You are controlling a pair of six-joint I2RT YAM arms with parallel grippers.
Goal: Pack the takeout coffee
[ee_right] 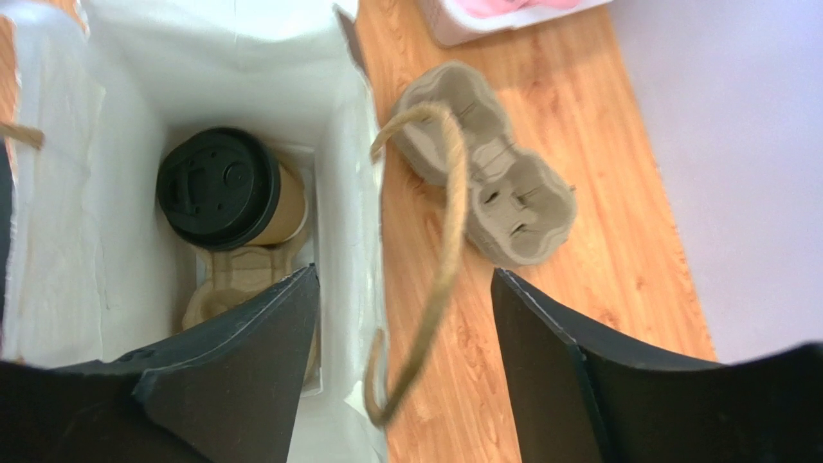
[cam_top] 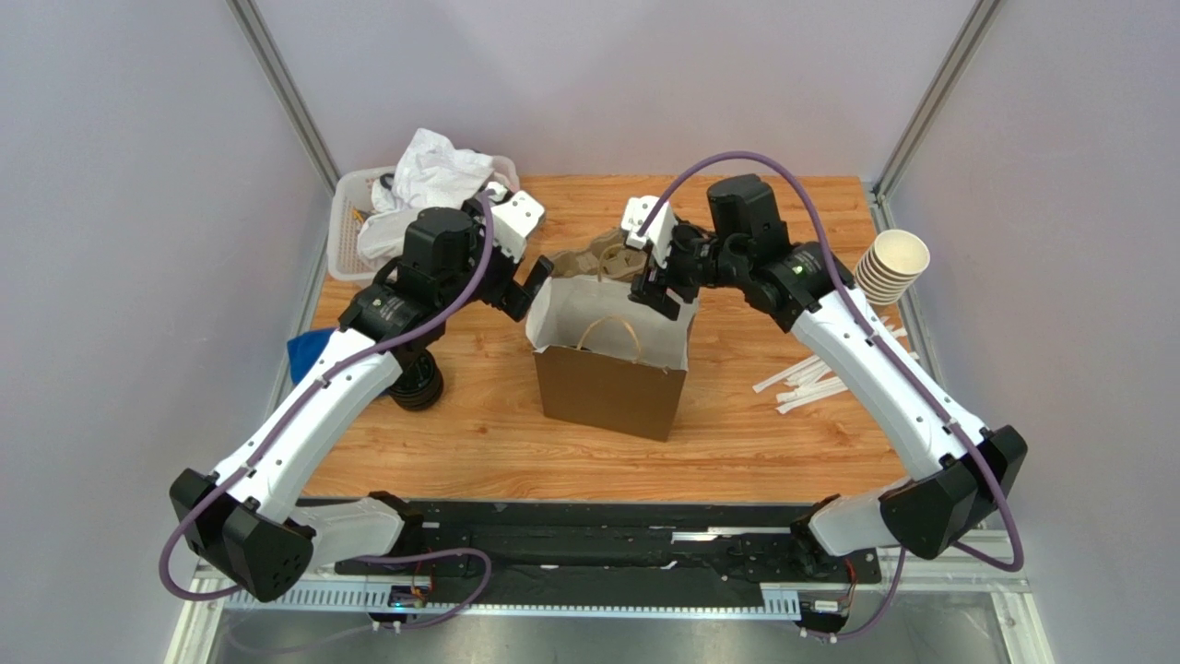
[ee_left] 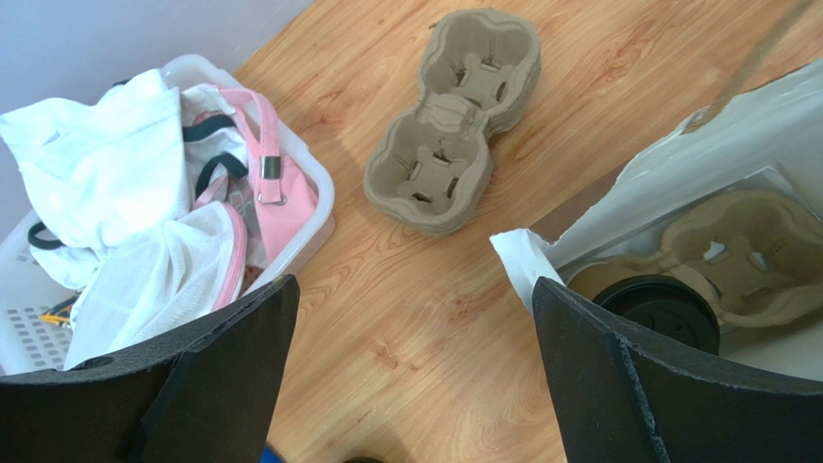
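Under both arms, table (cam_top: 776, 457): bare wood, everything else sat on it.
Paper bag (cam_top: 611, 388): mid-table, upright, brown outside, white lining, mouth open, twine handles.
Basket (cam_top: 346, 208): white plastic, well off the bag's far-left side, heaped with white and pink cloth.
Left gripper (ee_left: 411, 318): jaws spread wide, nothing held, hovering just off the bag's far-left corner, over bare wood.
Right gripper (ee_right: 404, 289): jaws spread wide, nothing gripped, straddling the bag's far rim; one finger over the bag's inside, the other outside, one twine handle looping loose between them.
Spare cup carrier (ee_left: 454, 116): pulp, two-slot, empty, flat on the wood just behind the bag.
Second carrier (ee_right: 237, 275): same pulp kind, at the bag's bottom, partly hidden by a finger.
Cup stack (cam_top: 891, 266): lidless cream cups, well right of the bag, at the table edge.
Takeout coffee (ee_right: 227, 188): inside the bag, upright, black lid on, seated in that second carrier.
White sticks (cam_top: 810, 381): loose scatter, right of the bag.
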